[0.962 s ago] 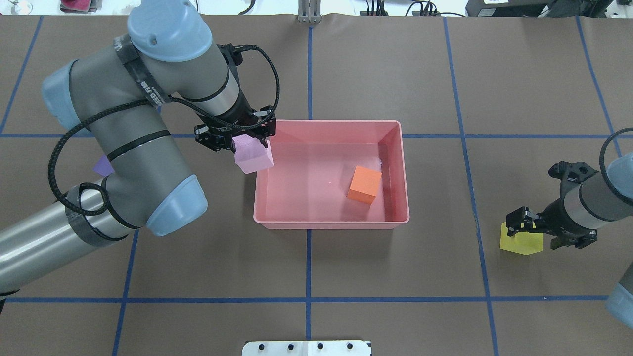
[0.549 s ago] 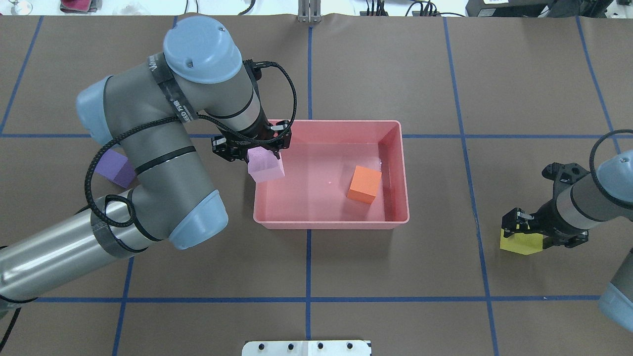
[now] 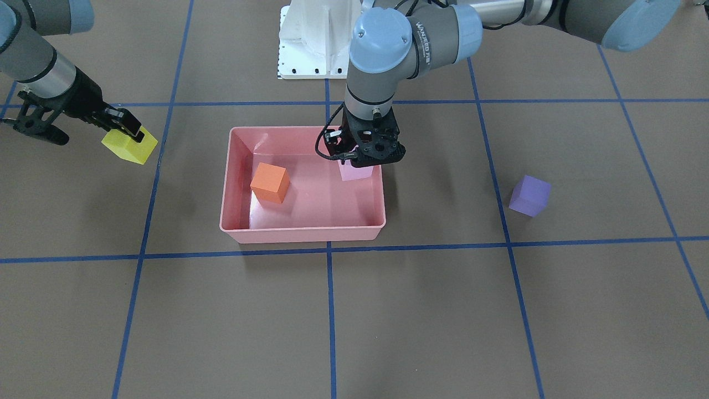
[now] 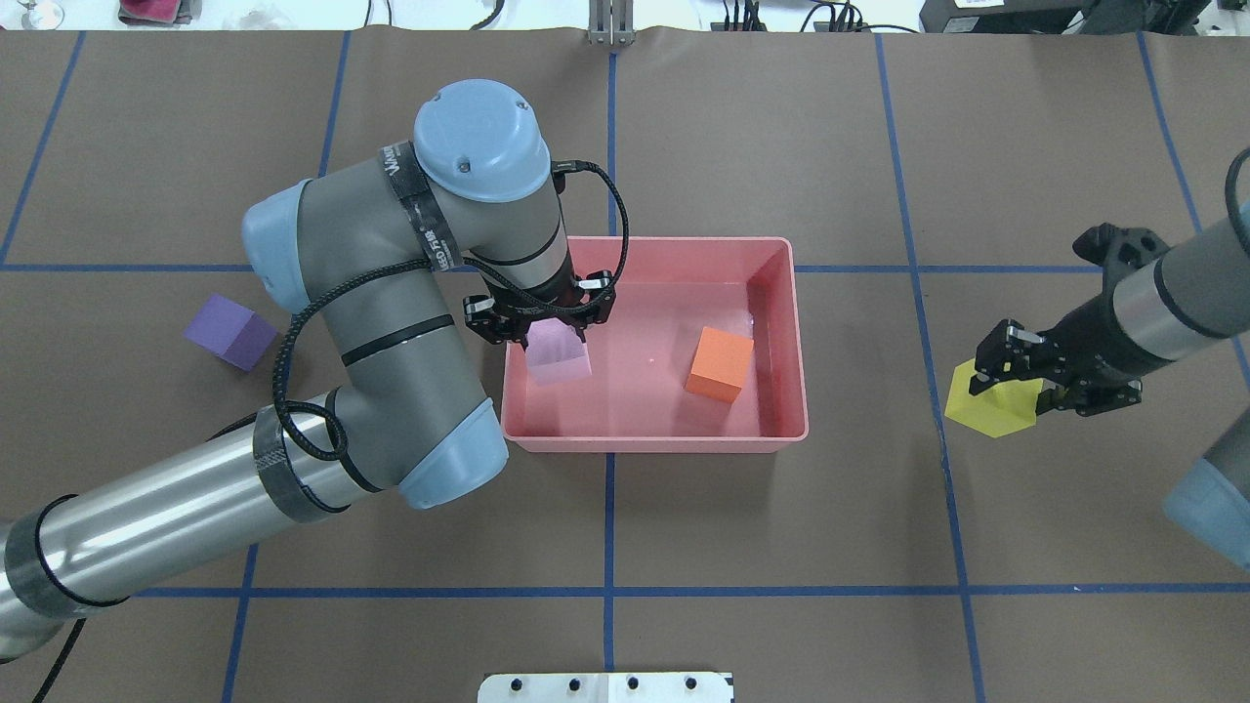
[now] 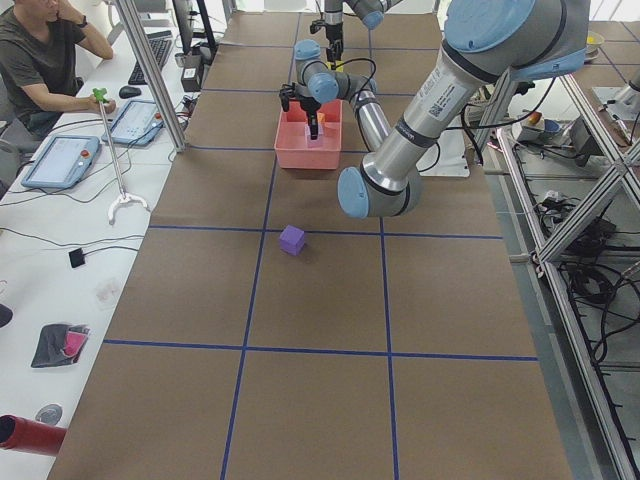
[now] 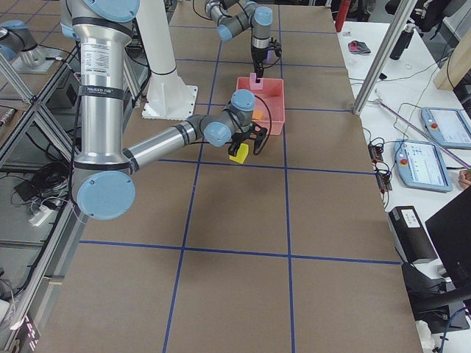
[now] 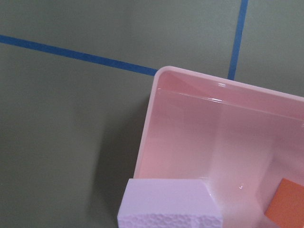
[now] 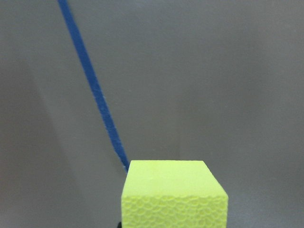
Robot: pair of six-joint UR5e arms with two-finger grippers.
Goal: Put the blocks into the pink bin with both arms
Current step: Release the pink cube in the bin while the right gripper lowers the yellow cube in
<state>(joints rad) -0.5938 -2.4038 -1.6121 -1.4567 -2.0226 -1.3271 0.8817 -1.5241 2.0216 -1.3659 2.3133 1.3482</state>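
Note:
The pink bin (image 4: 664, 241) sits mid-table with the orange cube (image 4: 720, 364) inside, toward its right. My left gripper (image 4: 542, 327) is shut on the light pink cube (image 4: 558, 353) and holds it over the bin's left end, just inside the rim. In the front view this gripper (image 3: 365, 155) hangs over the same cube (image 3: 354, 170). The left wrist view shows the cube (image 7: 171, 204) above the bin's corner (image 7: 156, 142). My right gripper (image 4: 1016, 386) is shut on the yellow cube (image 4: 994, 410), held off the table right of the bin. The purple cube (image 4: 230, 332) lies on the table at the left.
Blue tape lines grid the brown table. The white pedestal base (image 3: 316, 39) stands at the robot's edge. The left arm's elbow and forearm (image 4: 391, 391) span the area between the purple cube and the bin. An operator (image 5: 40, 60) and a reacher tool (image 5: 120, 150) are beside the table.
My left arm swung right, carrying the light pink cube from the bin's left rim to over its inside. My right gripper closed on the yellow cube and lifted it off the table.

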